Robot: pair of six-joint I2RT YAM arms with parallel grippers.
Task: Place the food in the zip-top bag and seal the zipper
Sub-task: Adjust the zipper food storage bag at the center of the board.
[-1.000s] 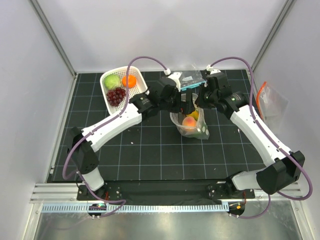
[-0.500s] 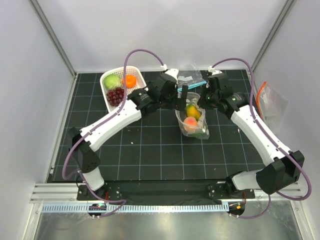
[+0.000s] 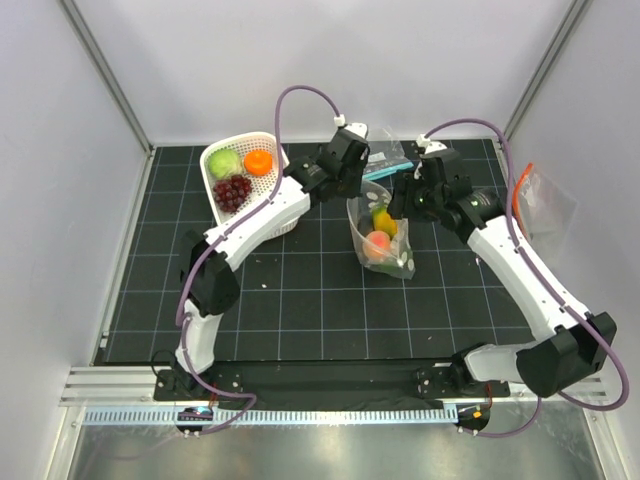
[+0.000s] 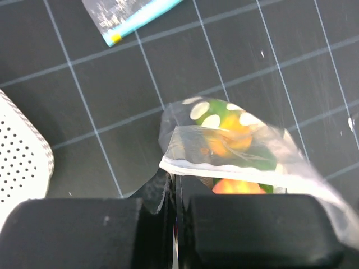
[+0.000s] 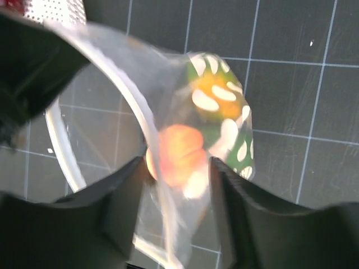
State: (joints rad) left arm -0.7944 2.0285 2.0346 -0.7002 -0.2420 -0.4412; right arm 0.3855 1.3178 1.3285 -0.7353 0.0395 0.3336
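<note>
Black gridded mat (image 3: 300, 300), white-walled cell: the left gripper (image 4: 175, 179) has its fingers pressed together on the zipper (image 4: 224, 167) of the zip-top bag (image 3: 400, 262), which stands mid-mat with orange and yellow food (image 3: 378, 243) inside. The right gripper (image 5: 178, 168) has its fingers parted, the bag's film between them. Grapes (image 3: 232, 190) sit in the white basket (image 3: 207, 172) at back left.

Black gridded mat (image 3: 300, 310) fills the middle, plain white walls (image 3: 330, 70) wrap 9 to 3 o'clock, metal rail (image 3: 330, 384) sits at 6.
</note>
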